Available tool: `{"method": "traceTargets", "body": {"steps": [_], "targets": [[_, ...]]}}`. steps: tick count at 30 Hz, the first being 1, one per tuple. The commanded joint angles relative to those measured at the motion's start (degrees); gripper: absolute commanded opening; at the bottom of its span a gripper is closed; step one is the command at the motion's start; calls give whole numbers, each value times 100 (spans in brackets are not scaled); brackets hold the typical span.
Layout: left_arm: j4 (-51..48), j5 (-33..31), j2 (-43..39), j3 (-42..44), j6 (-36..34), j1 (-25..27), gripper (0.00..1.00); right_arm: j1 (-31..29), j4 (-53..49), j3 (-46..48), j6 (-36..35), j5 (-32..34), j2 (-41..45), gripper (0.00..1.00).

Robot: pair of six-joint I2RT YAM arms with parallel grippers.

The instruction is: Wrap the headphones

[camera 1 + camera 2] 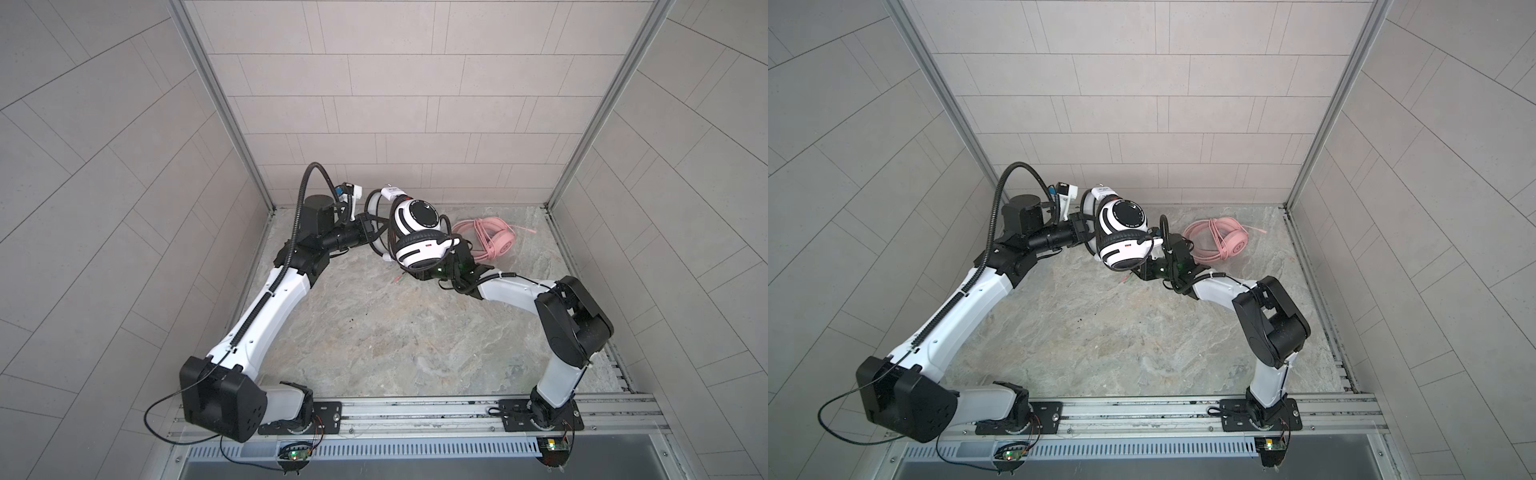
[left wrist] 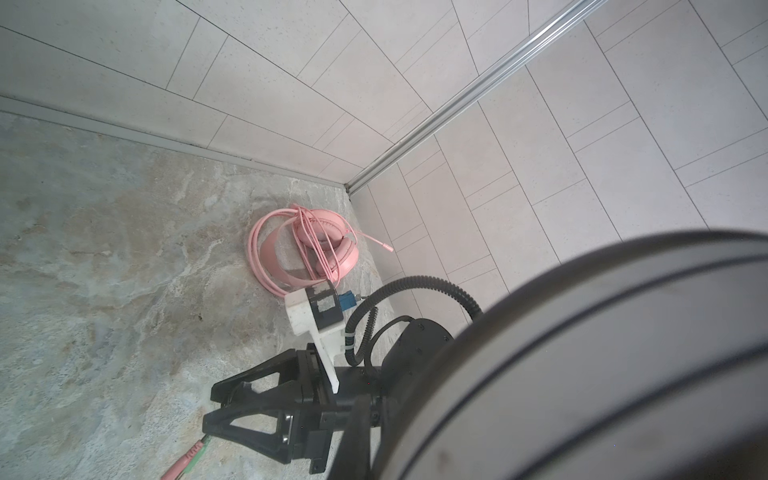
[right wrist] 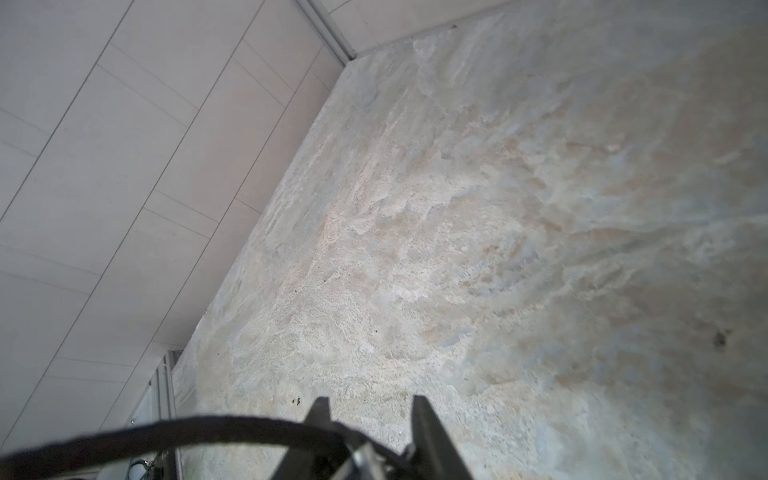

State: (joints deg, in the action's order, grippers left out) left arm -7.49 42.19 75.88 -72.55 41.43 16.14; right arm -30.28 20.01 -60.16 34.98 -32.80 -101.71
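**Top views.** In both top views my left gripper [image 1: 373, 227] [image 1: 1084, 226] is pressed together on the headband of the white-and-black headset [image 1: 415, 232] [image 1: 1122, 232]. It holds the headset raised above the stone-pattern tabletop [image 1: 374, 340] [image 1: 1100, 340], at about 12 o'clock from the table's middle and near the back wall. The right gripper [image 1: 417, 276] [image 1: 1142, 274] comes in from 3 o'clock and sits under the lower earcup, where I cannot read its jaws. Pink and green jack plugs [image 1: 400, 279] [image 1: 1127, 279] show just beside it. The pink headset [image 1: 490, 241] [image 1: 1221, 241] lies on the table at 2 o'clock, by the far right corner. Its pink cable is wound round it and one end points toward the right wall.

**Left wrist view.** The white-and-black headset [image 2: 582, 353] looms close and blurred, hiding my left claw. Beyond it the right gripper [image 2: 208, 407] shows its two fingers slightly spread, with the jack plugs [image 2: 183, 461] beside them. The pink headset [image 2: 316, 245] rests in the corner behind.

**Right wrist view.** The right gripper [image 3: 370, 409] has its fingers apart, with bare tabletop [image 3: 457, 208] showing between the tips. A black cable [image 3: 187, 428] crosses beside one finger. I cannot tell whether it touches the finger.
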Motion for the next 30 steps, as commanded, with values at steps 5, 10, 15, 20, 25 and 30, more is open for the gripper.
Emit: {"method": "traceTargets", "body": {"steps": [5, 10, 15, 20, 25, 30], "targets": [[-67, -515, -183, -523, 399, -270, 0, -130, 124, 273, 27, -30, 194, 9], [-219, -1566, -256, -385, 756, -365, 0, -311, -256, 680, -78, 190, 757, 8], [-525, -2656, -288, -215, 915, -372, 0, -775, -885, 1020, -341, 602, 1435, 8], [-813, -3937, -403, 2, 833, -371, 0, -1378, -2011, 888, -825, 972, 2221, 8], [-1193, -5178, -373, 47, 516, -368, 0, -1958, -3308, 302, -1366, 1692, 2829, 8], [-1837, -6057, -235, -49, 512, -325, 0, -2236, -4015, -295, -1582, 1956, 3175, 8]]}}
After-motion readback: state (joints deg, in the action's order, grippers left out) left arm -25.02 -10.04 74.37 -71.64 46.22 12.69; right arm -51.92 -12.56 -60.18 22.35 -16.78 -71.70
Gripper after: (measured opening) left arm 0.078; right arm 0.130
